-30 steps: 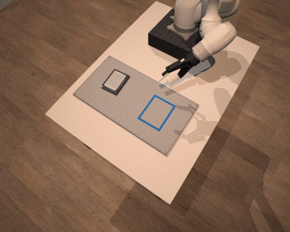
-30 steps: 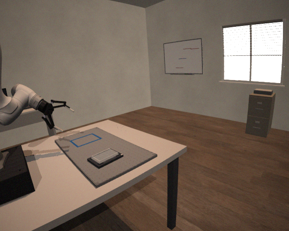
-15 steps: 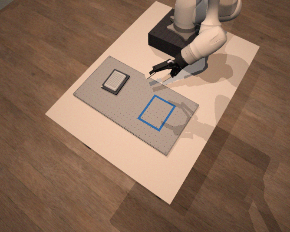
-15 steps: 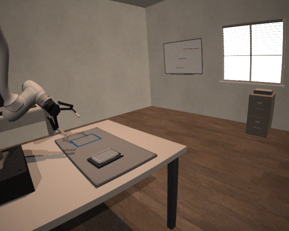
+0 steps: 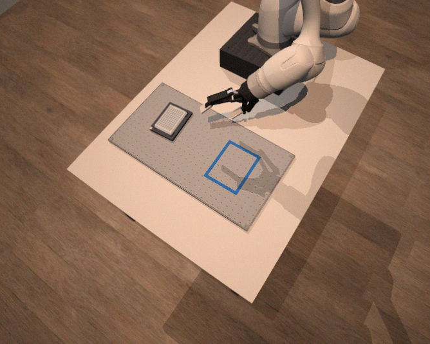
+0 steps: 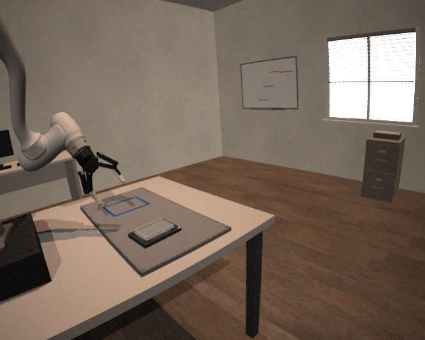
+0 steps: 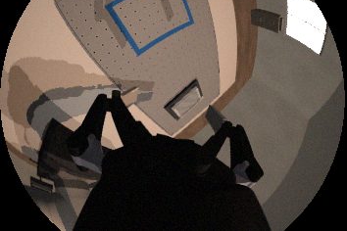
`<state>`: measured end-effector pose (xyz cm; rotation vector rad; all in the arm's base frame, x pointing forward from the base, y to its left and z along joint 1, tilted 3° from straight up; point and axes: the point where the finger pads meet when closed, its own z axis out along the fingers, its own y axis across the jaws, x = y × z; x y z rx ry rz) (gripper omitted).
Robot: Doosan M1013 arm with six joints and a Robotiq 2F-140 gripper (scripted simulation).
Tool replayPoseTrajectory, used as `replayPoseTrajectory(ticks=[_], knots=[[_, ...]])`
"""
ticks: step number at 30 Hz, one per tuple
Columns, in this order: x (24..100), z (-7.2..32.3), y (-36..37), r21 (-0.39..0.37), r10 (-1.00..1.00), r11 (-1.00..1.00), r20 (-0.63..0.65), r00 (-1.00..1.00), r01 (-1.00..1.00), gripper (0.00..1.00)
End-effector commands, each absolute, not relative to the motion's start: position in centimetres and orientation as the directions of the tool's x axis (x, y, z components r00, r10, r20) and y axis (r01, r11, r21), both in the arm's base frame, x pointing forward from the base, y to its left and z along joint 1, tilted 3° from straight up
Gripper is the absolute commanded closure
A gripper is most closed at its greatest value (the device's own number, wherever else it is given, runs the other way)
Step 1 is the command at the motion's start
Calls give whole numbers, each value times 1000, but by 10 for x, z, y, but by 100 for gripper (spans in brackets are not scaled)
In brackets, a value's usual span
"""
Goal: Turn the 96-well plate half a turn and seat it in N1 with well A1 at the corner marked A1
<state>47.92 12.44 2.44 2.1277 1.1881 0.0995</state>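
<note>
Grey perforated deck (image 5: pixel 193 192), well plate (image 5: pixel 169 117) seated in black nest (image 5: pixel 178 131), pincer (image 5: pixel 219 109) spread wide, holding nothing.

White 96-well plate (image 5: pixel 170 118) lies flat, right way up, seated in black plate nest N1 (image 5: pixel 177 130) at left end of grey deck. Blue taped outline B1 (image 5: pixel 250 171) toward right end, well apart.

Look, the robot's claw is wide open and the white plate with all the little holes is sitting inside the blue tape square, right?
Not quite. The gripper is wide open, but the 96-well plate sits in the dark plate nest N1, not in the blue taped outline B1. The top view shows only bare deck and the gripper's shadow inside that outline, well apart from the nest.
</note>
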Motion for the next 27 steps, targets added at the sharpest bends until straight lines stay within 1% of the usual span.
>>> replayPoseTrajectory(ticks=[1,2,4,7,9,12,14,17,18,21,22,24,26,27], knots=[[483,18,107,555,739,-413,-258,622,722,0],[484,17,102,541,726,-438,-259,637,719,0],[485,15,98,541,726,-438,-259,637,719,0],[488,10,85,493,685,-514,-257,681,702,0],[488,10,85,493,685,-514,-257,681,702,0],[493,5,71,443,645,-587,-250,722,678,0],[494,4,67,443,645,-587,-250,722,678,0],[500,-1,54,392,604,-656,-239,760,645,0],[500,-1,53,392,604,-656,-239,760,645,0],[508,-5,40,340,562,-720,-224,796,604,0],[508,-5,39,340,562,-720,-224,796,604,0],[514,-7,31,302,531,-764,-208,821,571,0],[514,-7,31,302,531,-764,-208,821,571,0],[516,-7,27,288,520,-778,-203,830,558,0]])
